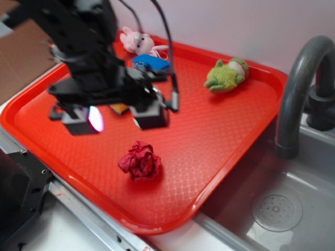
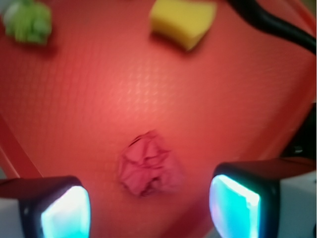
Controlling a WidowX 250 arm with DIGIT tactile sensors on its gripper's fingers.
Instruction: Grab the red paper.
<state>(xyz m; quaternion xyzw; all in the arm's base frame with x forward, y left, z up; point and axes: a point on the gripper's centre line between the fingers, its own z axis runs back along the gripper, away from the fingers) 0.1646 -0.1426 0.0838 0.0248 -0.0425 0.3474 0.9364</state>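
The red paper (image 1: 140,160) is a crumpled dark crimson ball lying on the bright red tray (image 1: 220,136), near its front edge. In the wrist view the red paper (image 2: 148,165) lies below and between my two glowing pads (image 2: 67,212), a little ahead of them. My gripper (image 1: 119,118) hangs above the tray, behind and to the left of the paper, well clear of it. Its jaws stand wide apart with nothing between them; in the wrist view the gripper (image 2: 148,208) is open.
A yellow sponge (image 2: 182,21) lies farther along the tray, partly hidden under the arm in the exterior view. A green plush (image 1: 226,75), a pink plush bunny (image 1: 137,42) and a blue object (image 1: 151,63) sit at the back. A sink (image 1: 277,209) with a grey faucet (image 1: 298,89) lies to the right.
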